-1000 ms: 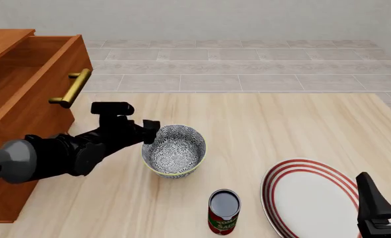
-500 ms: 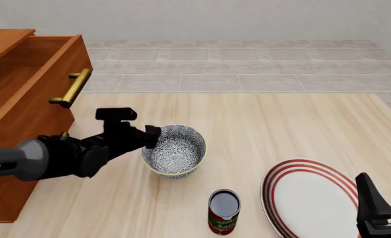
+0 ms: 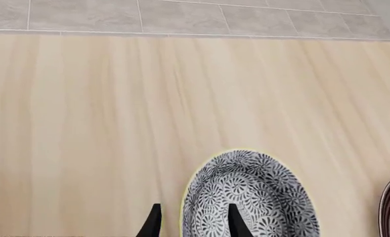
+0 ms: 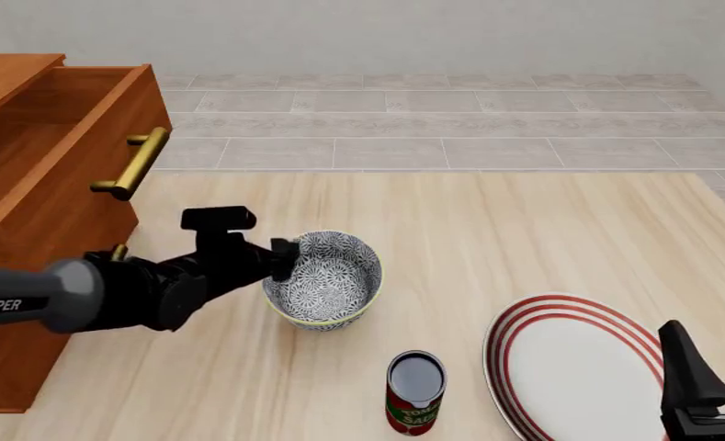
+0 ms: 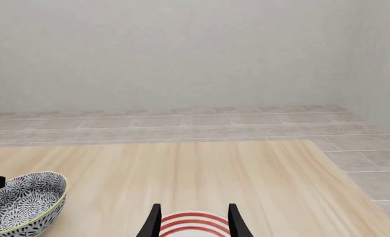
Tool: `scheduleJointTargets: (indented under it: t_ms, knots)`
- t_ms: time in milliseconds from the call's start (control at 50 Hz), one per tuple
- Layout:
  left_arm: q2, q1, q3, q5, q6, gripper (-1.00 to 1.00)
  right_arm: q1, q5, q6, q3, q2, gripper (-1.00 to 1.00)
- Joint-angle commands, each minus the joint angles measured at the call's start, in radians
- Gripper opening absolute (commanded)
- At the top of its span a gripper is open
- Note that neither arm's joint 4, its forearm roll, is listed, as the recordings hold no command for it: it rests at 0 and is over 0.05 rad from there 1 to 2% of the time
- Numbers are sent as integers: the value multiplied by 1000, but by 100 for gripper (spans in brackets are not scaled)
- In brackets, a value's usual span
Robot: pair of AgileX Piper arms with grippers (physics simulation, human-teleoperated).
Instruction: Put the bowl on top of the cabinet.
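- Table (image 4: pixel 522 230): pale wood; everything stands on it.
- Cabinet (image 4: pixel 19 230): far left of the table, one drawer pulled out with its brass handle (image 4: pixel 133 163) facing right. Its top shows only as a strip at the far-left corner, well above the bowl.
- Plate (image 4: pixel 577 367): near right, flat, red rings. Not part of the task.
- Bowl (image 4: pixel 325 278): middle of the table, upright, resting on the wood, just right of the cabinet.
- Can (image 4: pixel 415 392): near side of the bowl, apart from it.
- Left gripper (image 3: pixel 191 224): at the bowl's left rim. Wrist view shows one finger outside the wall, one inside; jaws parted, straddling the rim, not visibly pinching.
- Right gripper (image 5: pixel 192 219): over the plate, near right, jaws apart, holding nothing.
- Step in hand, by judgement: grasp of the bowl, not yet done.
- Next move calls for: pinch the rim firmly, lift straight up, carry left and high enough to clear the open drawer, set down level on the cabinet top.
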Motion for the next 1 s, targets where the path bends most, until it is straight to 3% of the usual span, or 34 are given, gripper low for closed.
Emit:
scheduleJointTargets:
  t_ms: [20,1000]
  knots:
    - [20,6,0,-8,-8,100,1,-3,-2,3,0,100]
    - [100,-22,-16,-22,-38,100,1,4,0,-2,0,100]
